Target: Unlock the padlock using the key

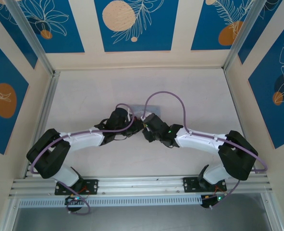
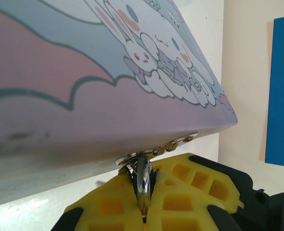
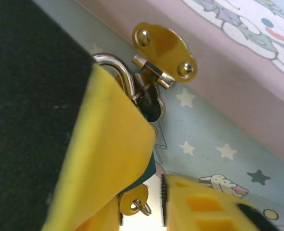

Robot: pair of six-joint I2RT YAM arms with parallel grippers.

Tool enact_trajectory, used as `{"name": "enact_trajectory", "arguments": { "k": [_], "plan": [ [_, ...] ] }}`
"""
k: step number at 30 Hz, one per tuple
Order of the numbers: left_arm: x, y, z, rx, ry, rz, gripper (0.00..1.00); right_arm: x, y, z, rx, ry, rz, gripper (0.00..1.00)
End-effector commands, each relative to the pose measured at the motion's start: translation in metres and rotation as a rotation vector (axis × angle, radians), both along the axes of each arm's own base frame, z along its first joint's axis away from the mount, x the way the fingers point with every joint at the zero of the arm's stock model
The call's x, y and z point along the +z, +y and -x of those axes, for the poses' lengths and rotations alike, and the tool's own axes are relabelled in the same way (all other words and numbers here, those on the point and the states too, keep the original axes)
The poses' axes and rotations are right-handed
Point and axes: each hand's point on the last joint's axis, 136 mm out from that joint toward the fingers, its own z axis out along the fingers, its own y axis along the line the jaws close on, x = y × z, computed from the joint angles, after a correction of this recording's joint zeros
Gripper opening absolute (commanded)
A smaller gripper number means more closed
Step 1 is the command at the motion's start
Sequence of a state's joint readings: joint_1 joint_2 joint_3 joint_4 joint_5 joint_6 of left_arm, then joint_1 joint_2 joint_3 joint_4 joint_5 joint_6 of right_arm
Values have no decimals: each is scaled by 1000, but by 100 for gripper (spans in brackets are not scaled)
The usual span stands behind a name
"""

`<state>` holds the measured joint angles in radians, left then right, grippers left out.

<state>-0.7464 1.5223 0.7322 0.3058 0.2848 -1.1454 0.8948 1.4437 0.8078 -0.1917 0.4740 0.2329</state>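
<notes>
1. The left arm (image 1: pixel 79 139) stretches from its base at the near left of the table (image 1: pixel 108 86) towards the centre.
2. The left gripper (image 2: pixel 142 180) is closed. Its yellow fingers (image 2: pixel 180 178) pinch a thin silvery piece that looks like the padlock (image 2: pixel 140 186) seen edge-on, though the view is too close to be sure.
3. That piece hangs at the lower front edge of the pastel tin (image 2: pixel 108 72), its top touching the brass hasp (image 2: pixel 178 141).
4. In the right wrist view the silvery shackle (image 3: pixel 114 62) curves up just beside the hasp plate. A broad yellow finger (image 3: pixel 108 159) covers most of the lock's body.
5. A small brass tab with a wire ring (image 3: pixel 134 202) hangs below that finger.
6. The right gripper (image 1: pixel 150 129) sits at the tin, facing the left one. One ribbed finger (image 3: pixel 204 207) shows near the tab. Its fingers are apart; I cannot tell whether they are holding anything.
7. The right arm (image 1: pixel 204 140) comes in from the near right.
</notes>
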Motion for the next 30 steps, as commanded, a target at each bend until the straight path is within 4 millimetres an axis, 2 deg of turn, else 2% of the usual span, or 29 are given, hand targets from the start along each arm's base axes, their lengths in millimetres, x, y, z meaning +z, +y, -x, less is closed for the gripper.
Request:
{"name": "enact_trajectory", "arguments": {
  "k": [1, 7, 13, 19, 20, 23, 25, 30],
  "plan": [
    [19, -9, -4, -22, -30, 49, 0, 17, 5, -11, -27, -28, -49, 18],
    [18, -7, -3, -21, -30, 47, 0, 31, 12, -2, 28, 59, -222, 0],
    [14, -6, -2, -17, -26, 43, 0, 57, 22, 17, 151, 250, -556, 0],
    [12, -5, -2, -15, -22, 40, 0, 59, 16, 13, 132, 288, -596, 0],
    [12, -5, -3, -12, -20, 39, 0, 59, 16, 13, 129, 293, -597, 3],
    [10, -5, -3, -9, -18, 34, 0, 57, 10, 12, 101, 290, -583, 41],
    [8, -4, -3, -8, -15, 30, 0, 58, 4, 13, 81, 286, -588, 55],
    [1, -2, -3, -4, -11, 15, 0, 65, -19, 13, -36, 255, -645, 61]
  ]
}}
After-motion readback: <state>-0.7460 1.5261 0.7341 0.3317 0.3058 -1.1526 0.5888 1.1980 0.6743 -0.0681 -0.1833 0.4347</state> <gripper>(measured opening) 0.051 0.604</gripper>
